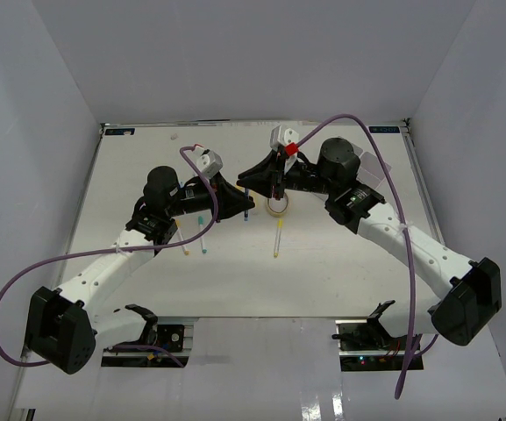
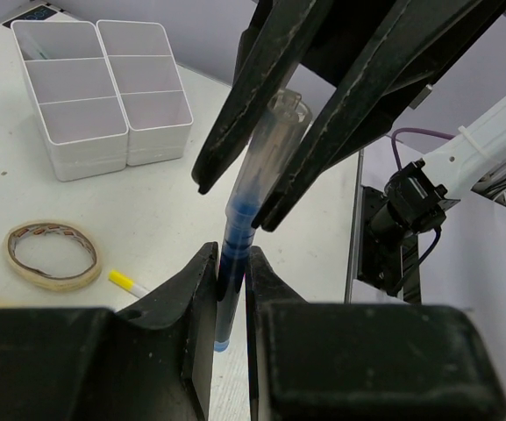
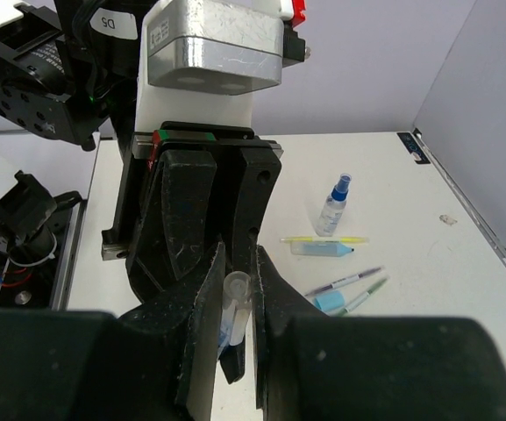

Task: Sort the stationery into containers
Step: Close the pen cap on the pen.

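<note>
white bench (image 2: 165,219), grey walls behind. left pincer (image 2: 231,254) and right pincer (image 2: 235,203) each pinch the same blue pen (image 2: 261,162), which spans between them over the bench. tan ring (image 2: 60,281) lies nearby; white tray (image 2: 95,149) sits well apart.

A clear-barrelled blue-ink pen (image 2: 257,175) is being pinched at its blue end by the left gripper (image 2: 228,263) and around its clear barrel by the right gripper (image 2: 235,206). A white plastic compartment tray (image 2: 95,145) is sitting beyond a tan tape ring (image 2: 55,282). A blue-capped spray bottle (image 3: 333,206) is standing near thin pens (image 3: 345,282).
</note>
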Available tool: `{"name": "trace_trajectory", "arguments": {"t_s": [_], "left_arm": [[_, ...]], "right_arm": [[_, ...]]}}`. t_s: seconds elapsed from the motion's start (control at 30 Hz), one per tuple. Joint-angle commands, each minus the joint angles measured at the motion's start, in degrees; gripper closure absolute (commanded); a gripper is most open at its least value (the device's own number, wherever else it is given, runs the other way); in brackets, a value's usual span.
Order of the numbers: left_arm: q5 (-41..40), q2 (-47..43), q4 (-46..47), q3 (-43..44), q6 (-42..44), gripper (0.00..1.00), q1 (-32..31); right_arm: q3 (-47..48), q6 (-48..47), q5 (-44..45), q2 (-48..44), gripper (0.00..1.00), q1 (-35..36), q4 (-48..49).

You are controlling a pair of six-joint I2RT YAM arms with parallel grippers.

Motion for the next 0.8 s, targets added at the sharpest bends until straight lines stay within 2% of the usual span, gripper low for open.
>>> {"name": "trace_trajectory", "arguments": {"t_s": [0.0,0.27,0.47,0.77], "left_arm": [[-6.1,-4.7,22.1,11.2,-3.3,1.0,0.7],[-6.3,-5.0,20.7,12.7,-2.7,1.0,0.6],[-4.9,-4.7,20.8,9.9,-3.7,1.0,0.6],[-2.2,-7.1,13.2,5.6,0.1,1.0,0.6]], "right_arm": [[-7.6,-1.3,-5.1,6.3,0.92,2.1,-25.6],[-10.6,-1.7,-3.4,6.1,0.92,2.1,-25.9],[-8.8,-0.7,-3.0,5.2,0.92,2.1,-25.5],[-5.2,1.6,-1.5,4.6,0.92,2.0,-23.7]]}}
